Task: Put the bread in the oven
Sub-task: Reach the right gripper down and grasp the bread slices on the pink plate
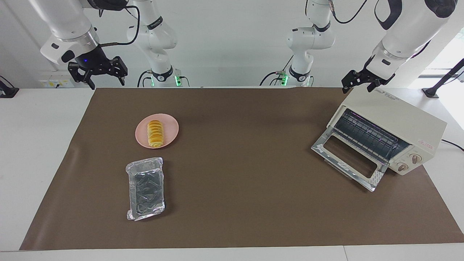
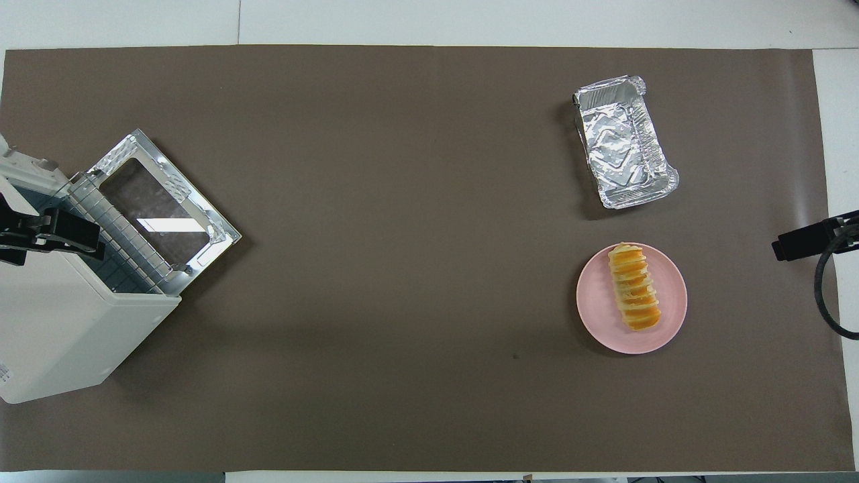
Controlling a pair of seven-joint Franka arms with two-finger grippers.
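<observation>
In the overhead view the oven (image 2: 74, 322) is cut off by the picture's edge at the left arm's end of the bench (image 2: 402, 268), so part of its body is out of sight. Only the tips of the left pincer (image 2: 50, 231) and right pincer (image 2: 805, 243) show there. The facing view's top edge crops both arms.
</observation>
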